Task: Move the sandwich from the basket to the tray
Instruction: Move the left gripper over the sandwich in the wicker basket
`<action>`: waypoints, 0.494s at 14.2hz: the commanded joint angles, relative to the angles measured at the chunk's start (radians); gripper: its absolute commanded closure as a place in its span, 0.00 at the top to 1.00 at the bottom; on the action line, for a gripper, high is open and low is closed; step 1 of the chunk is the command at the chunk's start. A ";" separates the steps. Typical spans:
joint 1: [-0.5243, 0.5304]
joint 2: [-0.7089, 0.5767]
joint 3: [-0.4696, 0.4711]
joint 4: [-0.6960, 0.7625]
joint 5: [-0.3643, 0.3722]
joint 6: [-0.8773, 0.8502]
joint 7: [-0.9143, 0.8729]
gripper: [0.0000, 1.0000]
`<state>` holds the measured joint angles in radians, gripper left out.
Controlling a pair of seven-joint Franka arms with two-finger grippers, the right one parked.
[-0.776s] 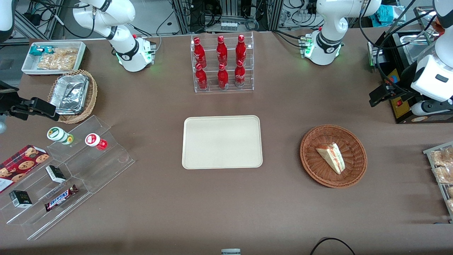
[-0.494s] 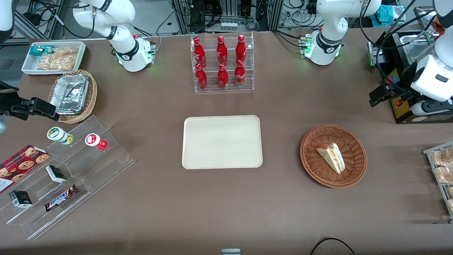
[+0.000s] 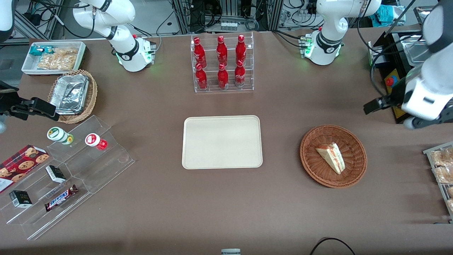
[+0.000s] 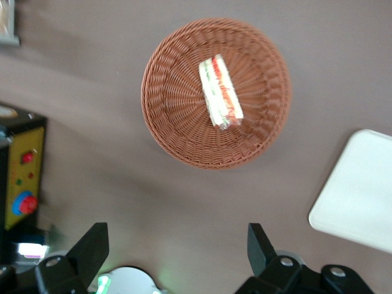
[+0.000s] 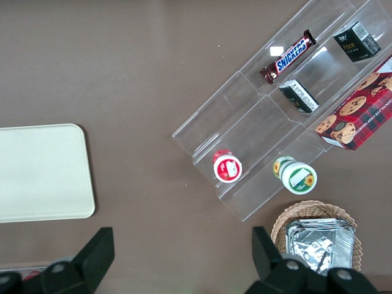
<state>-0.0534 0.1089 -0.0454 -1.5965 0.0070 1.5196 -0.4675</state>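
The sandwich (image 3: 331, 157), a wrapped white wedge with red and green filling, lies in the round reddish-brown wicker basket (image 3: 311, 170). The cream tray (image 3: 222, 141) sits bare mid-table, beside the basket toward the parked arm's end. My gripper (image 3: 373, 105) hangs high over the table, farther from the front camera than the basket and a little toward the working arm's end. The left wrist view shows the sandwich (image 4: 220, 93) in the basket (image 4: 177, 122), a corner of the tray (image 4: 361, 196), and my gripper (image 4: 177, 248) open wide with nothing between its fingers.
A black control box with a red button (image 3: 393, 92) stands beside my gripper. A rack of baked goods (image 3: 440, 173) sits at the table's edge. A clear stand of red bottles (image 3: 222, 63) is farther back than the tray. A stepped acrylic display (image 3: 63, 177) lies toward the parked arm's end.
My left arm has swung, carrying the gripper a little nearer the front camera and closer to the basket. The sandwich, basket and tray have not moved.
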 commanded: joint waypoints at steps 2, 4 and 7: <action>0.004 0.086 -0.010 -0.146 0.013 0.213 -0.256 1.00; 0.006 0.141 -0.010 -0.206 0.011 0.339 -0.310 1.00; 0.000 0.264 -0.010 -0.214 0.013 0.468 -0.443 1.00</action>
<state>-0.0541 0.3168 -0.0484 -1.8178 0.0072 1.9321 -0.8276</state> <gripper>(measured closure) 0.000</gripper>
